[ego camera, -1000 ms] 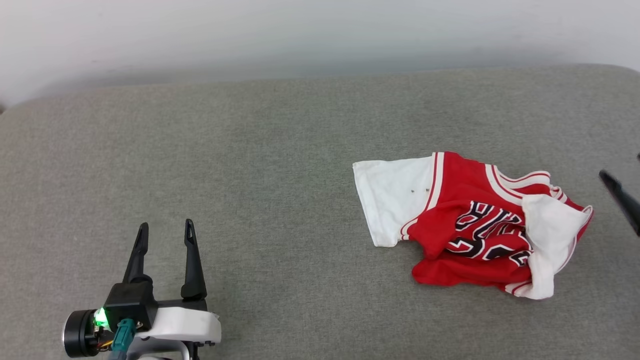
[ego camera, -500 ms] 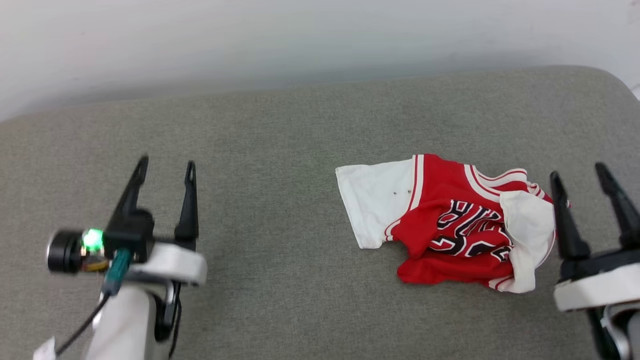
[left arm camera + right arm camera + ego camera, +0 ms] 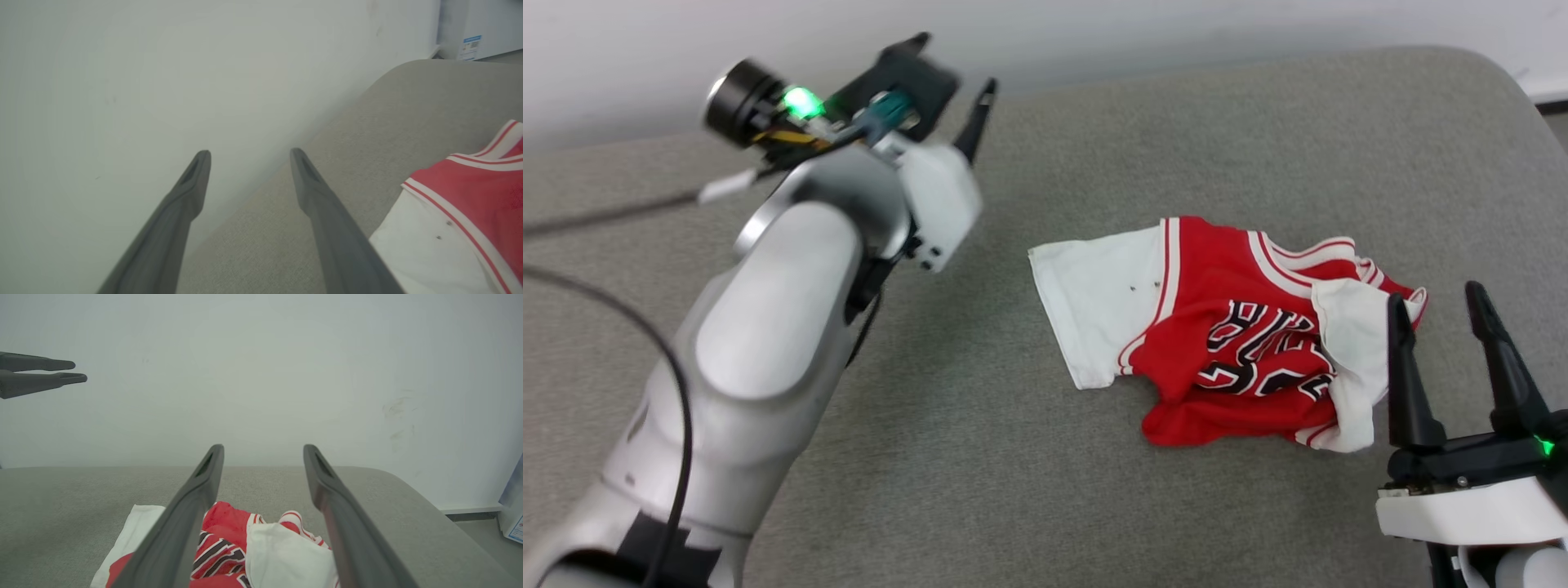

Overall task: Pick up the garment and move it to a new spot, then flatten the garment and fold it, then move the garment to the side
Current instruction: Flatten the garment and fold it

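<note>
A grey fabric cushion meets a pale wall, a labelled white box beyond.

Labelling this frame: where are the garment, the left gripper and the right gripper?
garment [image 3: 1209, 278], head view, red chest panel.
left gripper [image 3: 249, 152], left wrist view, midway between fingertips.
right gripper [image 3: 1435, 292], head view, midway between fingertips.

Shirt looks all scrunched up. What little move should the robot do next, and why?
Probably lower the left gripper onto the shirt, at its left white part: that gripper hangs open and empty not far from the crumpled cloth.
</note>
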Robot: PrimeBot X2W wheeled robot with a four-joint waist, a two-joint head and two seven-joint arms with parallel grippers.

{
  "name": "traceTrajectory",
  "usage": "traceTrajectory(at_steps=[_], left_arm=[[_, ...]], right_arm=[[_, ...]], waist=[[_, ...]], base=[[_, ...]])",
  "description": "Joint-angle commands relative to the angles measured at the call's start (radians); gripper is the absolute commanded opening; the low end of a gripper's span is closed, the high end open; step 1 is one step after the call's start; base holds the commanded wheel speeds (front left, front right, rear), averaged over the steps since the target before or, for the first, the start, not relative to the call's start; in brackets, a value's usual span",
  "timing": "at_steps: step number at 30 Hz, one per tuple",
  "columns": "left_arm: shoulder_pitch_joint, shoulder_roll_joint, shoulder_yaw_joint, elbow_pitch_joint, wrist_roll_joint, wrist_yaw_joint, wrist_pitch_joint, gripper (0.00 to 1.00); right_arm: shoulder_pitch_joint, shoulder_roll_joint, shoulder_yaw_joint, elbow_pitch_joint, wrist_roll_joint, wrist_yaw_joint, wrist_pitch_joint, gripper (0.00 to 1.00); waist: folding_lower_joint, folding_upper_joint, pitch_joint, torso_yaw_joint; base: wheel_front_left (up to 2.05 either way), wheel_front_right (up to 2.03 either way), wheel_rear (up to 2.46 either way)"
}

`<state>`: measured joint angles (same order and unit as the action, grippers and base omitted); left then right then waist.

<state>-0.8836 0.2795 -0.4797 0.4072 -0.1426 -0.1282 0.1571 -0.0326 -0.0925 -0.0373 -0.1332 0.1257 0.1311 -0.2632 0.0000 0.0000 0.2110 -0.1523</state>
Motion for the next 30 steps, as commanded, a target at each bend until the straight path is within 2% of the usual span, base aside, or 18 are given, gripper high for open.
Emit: traceTrajectory(at_steps=[1,8,11,16,19,23,27,30], left_arm=[[-0.029,0.007,-0.037,0.014,-0.034,0.000,0.031,1.00],[-0.307,0.079,-0.422,0.067,-0.358,0.000,0.394,1.00],[-0.408,0.100,-0.542,0.059,-0.493,0.000,0.540,1.00],[-0.534,0.145,-0.723,0.026,-0.659,0.000,0.752,1.00],[-0.577,0.171,-0.782,-0.006,-0.707,0.000,0.846,1.00],[-0.579,0.202,-0.800,-0.060,-0.723,0.000,0.940,1.00],[-0.516,0.226,-0.802,-0.142,-0.660,0.000,1.066,1.00],[-0.475,0.254,-0.806,-0.191,-0.639,-0.001,1.110,1.00]], right_arm=[[0.012,0.008,0.004,-0.009,-0.010,-0.001,-0.002,1.00],[-0.033,0.033,0.033,-0.043,-0.020,-0.001,-0.002,1.00],[-0.051,0.039,0.048,-0.050,-0.021,-0.001,-0.002,1.00],[-0.087,0.044,0.070,-0.059,-0.018,-0.001,-0.002,1.00],[-0.109,0.044,0.082,-0.061,-0.007,-0.001,-0.002,1.00],[-0.140,0.044,0.101,-0.060,0.012,-0.001,-0.002,1.00],[-0.165,0.044,0.116,-0.056,0.026,-0.001,-0.002,1.00],[-0.180,0.044,0.126,-0.050,0.038,-0.001,-0.002,1.00]], waist=[[0.0000,0.0000,0.027,-0.022],[0.0000,0.0000,0.120,-0.089],[0.0000,0.0000,0.165,-0.118],[0.0000,0.0000,0.233,-0.159],[0.0000,0.0000,0.268,-0.179],[0.0000,0.0000,0.308,-0.202],[0.0000,0.0000,0.338,-0.219],[0.0000,0.0000,0.354,-0.231]], base=[[0.00,0.00,0.00],[0.00,0.00,0.00],[0.00,0.00,0.00],[0.00,0.00,0.00],[0.00,0.00,0.00],[0.00,0.00,0.00],[0.00,0.00,0.00],[0.00,0.00,0.00]])
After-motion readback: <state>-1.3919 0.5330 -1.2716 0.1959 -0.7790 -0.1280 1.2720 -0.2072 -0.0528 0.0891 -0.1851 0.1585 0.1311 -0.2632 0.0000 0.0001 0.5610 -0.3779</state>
